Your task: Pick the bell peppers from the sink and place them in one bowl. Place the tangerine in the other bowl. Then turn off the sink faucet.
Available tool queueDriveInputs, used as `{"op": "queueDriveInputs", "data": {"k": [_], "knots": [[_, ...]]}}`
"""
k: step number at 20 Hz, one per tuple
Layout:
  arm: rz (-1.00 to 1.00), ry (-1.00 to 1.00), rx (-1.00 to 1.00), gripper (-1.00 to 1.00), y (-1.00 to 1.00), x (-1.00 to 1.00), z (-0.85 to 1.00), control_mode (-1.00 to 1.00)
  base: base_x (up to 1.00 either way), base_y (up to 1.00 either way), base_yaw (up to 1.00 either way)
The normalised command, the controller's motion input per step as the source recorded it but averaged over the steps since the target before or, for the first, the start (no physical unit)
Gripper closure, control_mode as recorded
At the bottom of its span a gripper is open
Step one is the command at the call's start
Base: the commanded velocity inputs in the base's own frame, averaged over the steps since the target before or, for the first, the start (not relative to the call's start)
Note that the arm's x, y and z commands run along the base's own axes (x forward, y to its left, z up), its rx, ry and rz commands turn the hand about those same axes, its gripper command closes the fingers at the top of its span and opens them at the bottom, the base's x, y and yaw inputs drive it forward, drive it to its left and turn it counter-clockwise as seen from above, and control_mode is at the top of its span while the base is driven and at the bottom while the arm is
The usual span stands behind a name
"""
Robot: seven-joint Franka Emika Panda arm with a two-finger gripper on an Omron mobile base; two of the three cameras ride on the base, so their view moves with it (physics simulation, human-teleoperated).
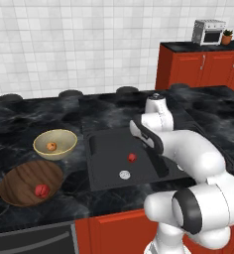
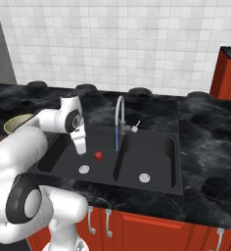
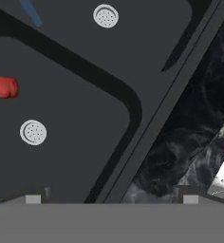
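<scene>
One red bell pepper [image 1: 132,158] [image 2: 99,155] [image 3: 4,88] lies on the floor of the sink [image 1: 104,146] [image 2: 61,152], up from the round drain [image 1: 124,174] [image 3: 33,132]. Another bell pepper [image 1: 40,190] rests in the wide wooden bowl [image 1: 20,176] on the counter at left. The tangerine [image 1: 51,146] sits in the cream-yellow bowl [image 1: 64,136] just behind it. My gripper [image 2: 81,149] [image 3: 111,199] hangs open over the sink's near part with nothing between its fingers, to the left of the pepper in the right base view. The arched faucet [image 2: 119,109] runs a blue stream [image 2: 116,137].
A second basin [image 2: 154,147] with its own drain [image 2: 144,177] lies right of the faucet. Black marble counter [image 1: 20,124] surrounds the sink. Dark round stool seats line the counter's far edge. Red cabinets [image 1: 188,67] and a small oven [image 1: 208,31] stand far right.
</scene>
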Motion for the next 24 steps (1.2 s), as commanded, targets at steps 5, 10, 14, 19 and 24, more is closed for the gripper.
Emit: {"op": "queueDriveInputs", "data": {"k": [5,10,14,19,24], "knots": [[-0.07,0.12,0.00,-1.00,-0.04,0.46,-0.45,-1.00,0.00,0.00,0.00],[0.00,0.04,0.00,-1.00,0.00,0.58,-0.36,-1.00,0.00,0.00,0.00],[0.00,-0.01,0.00,-1.00,0.00,0.43,-0.25,-1.00,0.00,0.00,0.00],[0.03,-0.22,0.00,-1.00,0.00,0.06,-0.21,-1.00,0.00,0.00,0.00],[0.02,-0.31,0.00,-1.00,0.00,0.00,-0.21,-1.00,0.00,0.00,0.00]]}}
